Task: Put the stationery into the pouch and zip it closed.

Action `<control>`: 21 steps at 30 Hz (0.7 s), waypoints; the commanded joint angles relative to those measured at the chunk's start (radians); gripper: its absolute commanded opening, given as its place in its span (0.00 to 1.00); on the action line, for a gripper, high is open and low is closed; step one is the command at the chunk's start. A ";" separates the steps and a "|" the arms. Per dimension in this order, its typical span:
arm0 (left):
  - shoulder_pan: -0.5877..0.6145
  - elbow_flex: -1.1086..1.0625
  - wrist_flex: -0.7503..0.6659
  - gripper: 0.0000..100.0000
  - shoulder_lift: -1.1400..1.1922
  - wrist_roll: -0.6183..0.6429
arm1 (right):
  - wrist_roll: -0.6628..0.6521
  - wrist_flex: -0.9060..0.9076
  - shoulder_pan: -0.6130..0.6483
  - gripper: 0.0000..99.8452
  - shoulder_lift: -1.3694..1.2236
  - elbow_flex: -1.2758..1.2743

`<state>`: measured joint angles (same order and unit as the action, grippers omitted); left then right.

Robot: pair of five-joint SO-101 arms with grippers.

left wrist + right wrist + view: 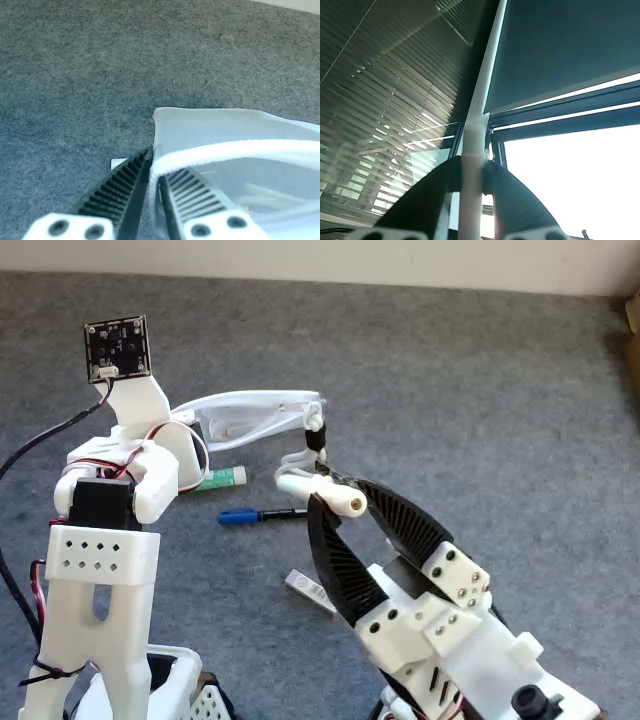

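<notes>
Pouch (255, 412) sits just beyond the white pen (340, 500) your right jaws pinch, pen lying roughly parallel to it; your left jaws clamp its rim.

High view overlooks the pouch (250, 420), left wrist view nears it; right wrist faces upward.

My left arm (140, 480) hides the gripped end of the pouch (255, 412) in the high view. The pouch runs off the left wrist view's edge (contents too blurry to name); the white pen (488, 75) exits the right wrist view at the bottom.
</notes>
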<state>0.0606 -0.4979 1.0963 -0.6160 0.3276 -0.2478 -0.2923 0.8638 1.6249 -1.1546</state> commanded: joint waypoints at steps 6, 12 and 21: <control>0.010 -0.016 -0.005 0.01 0.016 0.014 | -0.005 -0.142 -0.012 0.00 -0.200 0.013; 0.010 -0.016 -0.005 0.01 0.016 0.014 | -0.005 -0.200 -0.012 0.00 -0.266 0.015; 0.010 -0.016 -0.005 0.01 0.016 0.014 | -0.006 -0.360 -0.012 0.00 -0.426 0.015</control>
<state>0.0606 -0.4979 1.0963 -0.6160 0.3276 -0.2478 -0.5746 0.8608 1.2689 -1.1546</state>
